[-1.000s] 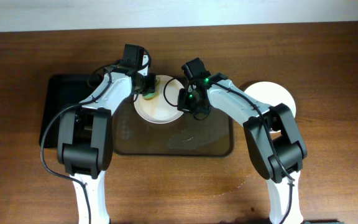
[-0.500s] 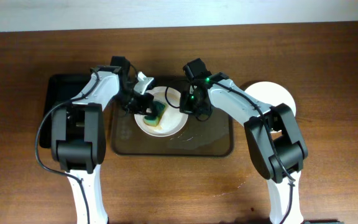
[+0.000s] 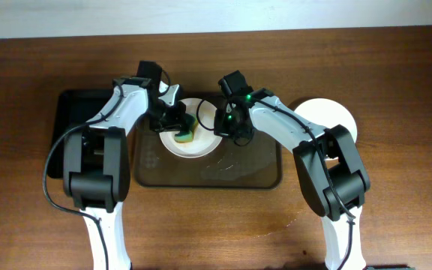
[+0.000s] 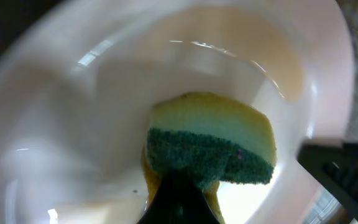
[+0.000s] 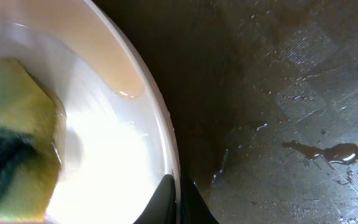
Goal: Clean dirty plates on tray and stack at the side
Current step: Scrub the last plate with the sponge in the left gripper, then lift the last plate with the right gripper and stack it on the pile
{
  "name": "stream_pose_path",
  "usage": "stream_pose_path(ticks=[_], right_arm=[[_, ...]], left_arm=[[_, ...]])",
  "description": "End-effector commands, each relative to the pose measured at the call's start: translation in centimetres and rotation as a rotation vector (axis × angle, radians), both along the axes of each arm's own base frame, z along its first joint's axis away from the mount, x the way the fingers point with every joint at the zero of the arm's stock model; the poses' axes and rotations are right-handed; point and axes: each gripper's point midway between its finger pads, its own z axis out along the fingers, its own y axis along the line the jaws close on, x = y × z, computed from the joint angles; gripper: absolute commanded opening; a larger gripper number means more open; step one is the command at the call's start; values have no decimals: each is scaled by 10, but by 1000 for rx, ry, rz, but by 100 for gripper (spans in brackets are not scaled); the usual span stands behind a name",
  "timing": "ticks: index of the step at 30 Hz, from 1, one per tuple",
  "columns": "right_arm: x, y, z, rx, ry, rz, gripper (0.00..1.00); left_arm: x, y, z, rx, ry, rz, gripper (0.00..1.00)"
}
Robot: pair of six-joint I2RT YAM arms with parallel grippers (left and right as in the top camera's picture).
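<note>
White and shallow, the plate [image 3: 201, 146] lies inside the tray [image 3: 257, 165], toward the tray's 11 o'clock corner. A yellow sponge [image 3: 184, 134] with a green scouring face rests in its bowl, left of centre. In the left wrist view the sponge [image 4: 211, 146] is pressed against the plate's wet floor, and a pale tan film of liquid [image 4: 291, 81] sits near the rim at 2 o'clock.

The left pincer [image 3: 178, 126] is pinching the sponge; its arm reaches in from 9 o'clock, elbow bent over the black tray [image 3: 67, 120], wrist turned toward the plate's middle. The right pincer [image 3: 220, 126] is pressed together on the plate's rim at 3 o'clock. In the right wrist view one finger [image 5: 165, 196] lies inside the rim and the other outside it. That arm stretches in from 4 o'clock, forearm slanting across the tray's top right corner.

The brown tray's textured floor is wet, with a small puddle [image 5: 328, 152] and scattered droplets. A second plate [image 3: 334, 114] sits on the wooden bench [image 3: 396, 82] at 3 o'clock of the tray, partly under the right arm.
</note>
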Motion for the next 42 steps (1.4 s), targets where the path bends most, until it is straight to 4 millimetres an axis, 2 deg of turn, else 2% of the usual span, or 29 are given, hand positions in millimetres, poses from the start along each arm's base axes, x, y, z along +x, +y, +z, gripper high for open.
stream_pose_path(ticks=[1, 4, 10, 11, 14, 15, 16, 19, 20, 21, 22, 23, 25, 29, 32, 37, 42], right_arm=[[-15, -12, -28, -72, 64, -2, 4], [-15, -12, -28, -72, 64, -2, 4], [-15, -12, -28, -72, 65, -2, 4], [-15, -12, -28, -72, 64, -2, 4], [-15, -12, -28, -71, 65, -2, 4], [-15, -12, -28, -71, 65, -2, 4], [-15, -12, -28, -69, 67, -1, 4], [-19, -2, -21, -21, 61, 86, 4], [-19, -1, -15, -15, 49, 112, 4], [-20, -2, 0, -15, 27, 146, 4], [-22, -3, 12, -18, 13, 162, 4], [-24, -5, 23, -18, -1, 177, 4], [-25, -25, 56, -108, -58, 153, 4], [-28, -72, 126, -294, -214, 80, 4], [-34, -97, 155, -452, -300, 46, 4], [-39, -105, 187, -788, -498, -27, 4], [-51, -90, 231, -1007, -743, -67, 4]], left_arm=[[-15, 101, -75, 600, 67, 116, 1], [-12, 106, -66, 717, 41, 86, 1], [12, 101, -26, 714, 13, 93, 1], [14, 95, -23, 683, 16, 92, 1], [18, 51, 1, 436, 37, -2, 1], [21, 26, 22, 295, 21, -78, 1], [25, 18, 37, 256, 9, -94, 1], [35, 19, 98, 236, -38, -78, 1], [38, 23, 110, 231, -54, -67, 1], [43, 31, 125, 229, -77, -47, 1], [47, 39, 132, 228, -91, -27, 1], [49, 45, 132, 229, -94, -14, 1], [51, 58, 129, 230, -86, 12, 1], [51, 59, 128, 234, -84, 13, 1], [48, 59, 120, 236, -64, 11, 1], [41, 60, 101, 240, -20, 5, 1], [42, 60, 95, 240, -19, 5, 1]])
